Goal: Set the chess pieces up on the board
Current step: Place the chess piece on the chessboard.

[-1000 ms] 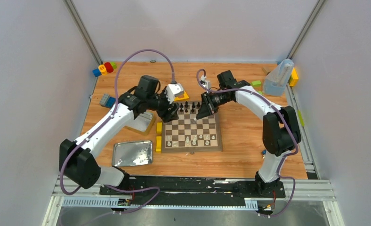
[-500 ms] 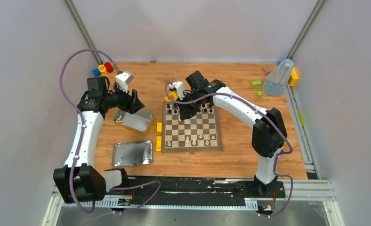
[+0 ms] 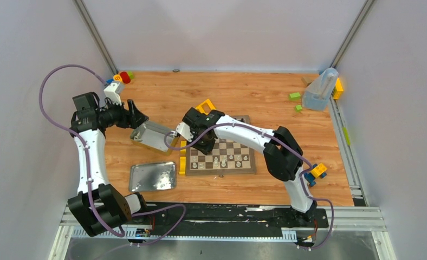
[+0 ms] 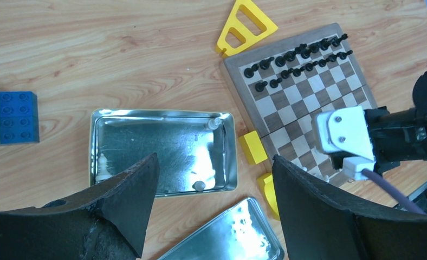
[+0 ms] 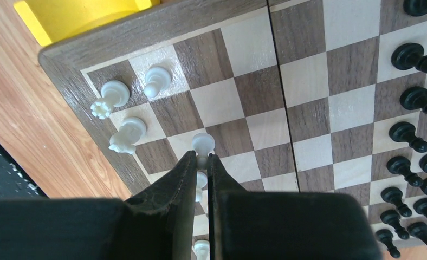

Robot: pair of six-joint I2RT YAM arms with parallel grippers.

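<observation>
Evidently placing it on the checkered wooden board, right pincer nips a pale white pawn; left pincer gapes, empty.

Bright, even light is cast; glare is seen on the tin beneath the left tool; shadows are soft.

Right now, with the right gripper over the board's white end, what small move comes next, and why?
Probably ease the right gripper down, then open it: it is shut on a white pawn over the board, near the standing knight; whether the pawn touches yet is unclear.
</observation>
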